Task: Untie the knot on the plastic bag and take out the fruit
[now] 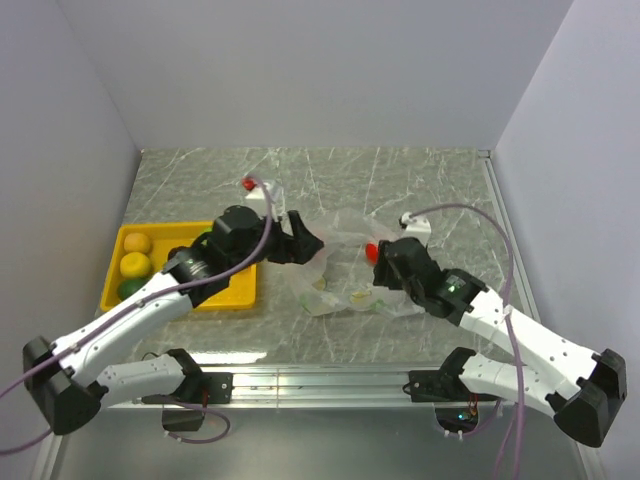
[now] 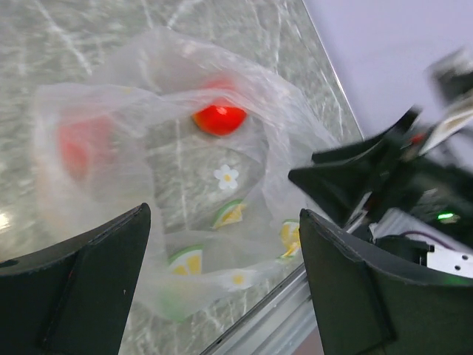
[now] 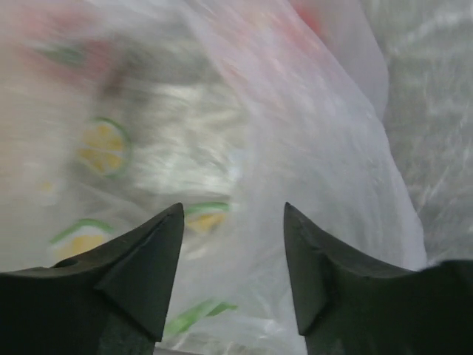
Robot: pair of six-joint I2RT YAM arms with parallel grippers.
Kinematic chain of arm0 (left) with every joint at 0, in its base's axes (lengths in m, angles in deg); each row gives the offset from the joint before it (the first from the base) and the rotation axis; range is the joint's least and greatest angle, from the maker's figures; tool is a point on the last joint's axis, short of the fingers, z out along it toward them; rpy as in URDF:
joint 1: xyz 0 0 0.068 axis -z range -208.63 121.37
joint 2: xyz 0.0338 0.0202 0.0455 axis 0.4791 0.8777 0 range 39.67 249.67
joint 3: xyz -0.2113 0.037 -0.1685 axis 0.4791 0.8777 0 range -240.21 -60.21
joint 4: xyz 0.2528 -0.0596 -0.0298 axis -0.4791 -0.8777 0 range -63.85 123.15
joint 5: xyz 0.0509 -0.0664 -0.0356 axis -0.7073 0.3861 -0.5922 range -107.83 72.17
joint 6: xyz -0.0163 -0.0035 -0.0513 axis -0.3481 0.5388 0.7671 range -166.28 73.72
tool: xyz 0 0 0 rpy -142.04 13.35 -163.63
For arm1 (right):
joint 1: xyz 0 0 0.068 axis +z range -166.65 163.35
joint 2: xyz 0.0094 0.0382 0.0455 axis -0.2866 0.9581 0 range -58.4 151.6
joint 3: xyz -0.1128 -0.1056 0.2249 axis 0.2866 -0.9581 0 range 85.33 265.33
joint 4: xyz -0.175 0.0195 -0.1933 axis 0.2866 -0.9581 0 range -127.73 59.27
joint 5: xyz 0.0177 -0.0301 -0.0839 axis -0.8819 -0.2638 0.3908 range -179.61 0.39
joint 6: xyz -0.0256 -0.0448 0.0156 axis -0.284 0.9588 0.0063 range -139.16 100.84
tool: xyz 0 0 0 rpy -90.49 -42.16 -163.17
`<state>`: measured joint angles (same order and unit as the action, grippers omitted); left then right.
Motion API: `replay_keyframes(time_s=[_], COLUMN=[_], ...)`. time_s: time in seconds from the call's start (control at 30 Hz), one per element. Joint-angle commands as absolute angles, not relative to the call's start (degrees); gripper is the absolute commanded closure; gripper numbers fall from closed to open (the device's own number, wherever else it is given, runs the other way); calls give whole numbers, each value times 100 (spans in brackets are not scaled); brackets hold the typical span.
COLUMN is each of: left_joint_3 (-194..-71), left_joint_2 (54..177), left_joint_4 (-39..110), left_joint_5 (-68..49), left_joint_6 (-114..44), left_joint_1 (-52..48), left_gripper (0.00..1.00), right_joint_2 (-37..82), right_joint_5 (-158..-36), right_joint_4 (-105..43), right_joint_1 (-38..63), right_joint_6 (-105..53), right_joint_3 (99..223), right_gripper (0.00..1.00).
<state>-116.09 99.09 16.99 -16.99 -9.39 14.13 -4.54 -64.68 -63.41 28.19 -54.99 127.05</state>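
The plastic bag (image 1: 340,278) lies crumpled in the middle of the table, thin and see-through with printed citrus slices. In the left wrist view a red fruit (image 2: 219,118) sits inside it and a pinkish fruit (image 2: 77,148) shows blurred through the film at the left. The knot does not show in any view. My left gripper (image 2: 224,214) hangs open over the bag's left side, nothing between its fingers. My right gripper (image 3: 233,207) is open at the bag's right side, its fingertips (image 3: 166,229) close against the film. From above, the red fruit (image 1: 371,249) lies just beside the right gripper (image 1: 385,268).
A yellow tray (image 1: 240,292) at the left holds two yellow round fruits (image 1: 137,243) and a dark green one (image 1: 130,288). A small red thing (image 1: 248,184) sits behind the left wrist. A metal rail (image 1: 330,380) runs along the near edge; walls close in three sides.
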Motion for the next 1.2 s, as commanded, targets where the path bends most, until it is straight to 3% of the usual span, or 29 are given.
replay_keyframes(time_s=[0.0,0.2,0.5,0.7,0.8,1.0,1.17], left_joint_3=[-11936,-12147,-12419,-12340,-12367,-12341,-11815], left_joint_2=[10355,11085,11816,12184,12404,12721,12406], left_joint_4=[2251,2498,2524,2647,2656,2665,3042], left_joint_5=[-2011,-2178,-2117,-2029,-2003,-2143,-2758], left_joint_6=[-936,-980,-1156,-1358,-1454,-1490,-1350], left_joint_1=[1856,2489,2815,2929,2990,3026,3026], left_gripper=[13,13,13,13,13,12,13], right_joint_2=[-234,531,1630,2184,2368,2589,1316], right_joint_5=[-6710,-5965,-6490,-7448,-7835,-8397,-8179], right_joint_4=[-6709,-6949,-6212,-5386,-4964,-4997,-5287], right_joint_1=[2782,2703,1404,666,454,321,995], right_joint_6=[-4537,-4034,-4174,-4596,-4711,-4553,-4509], right_joint_3=[13855,14571,14238,13895,13675,13640,13665], right_gripper=[35,34,34,80,97,100,100])
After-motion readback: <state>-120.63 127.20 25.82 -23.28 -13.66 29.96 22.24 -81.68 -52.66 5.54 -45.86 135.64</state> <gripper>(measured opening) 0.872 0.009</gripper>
